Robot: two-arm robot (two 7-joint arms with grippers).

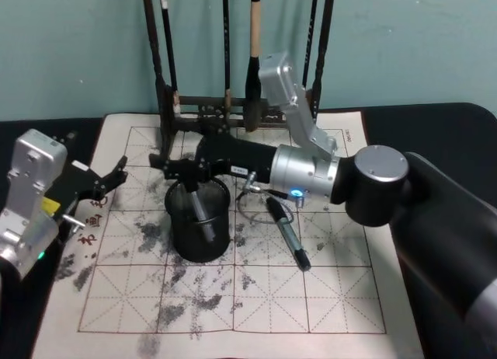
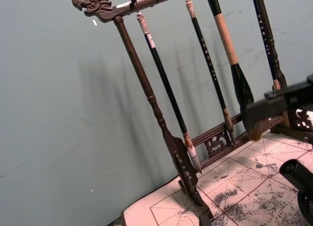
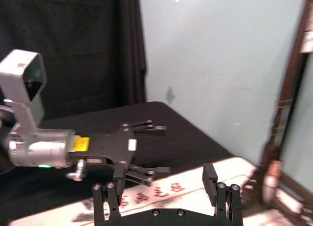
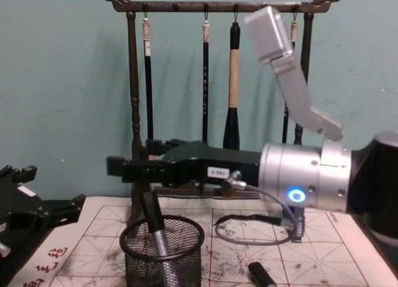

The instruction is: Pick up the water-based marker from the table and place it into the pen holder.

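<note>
Head view | one pen holder | two markers: standing marker, lying marker | right pincer, left pincer apart

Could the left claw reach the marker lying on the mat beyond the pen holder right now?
Probably not cleanly. The marker lies on the far side of the pen holder from the left claw, and the right arm stretches across over the holder, blocking a straight path.

Right pincer reaches forward, spread; left pincer idles, spread.
</note>
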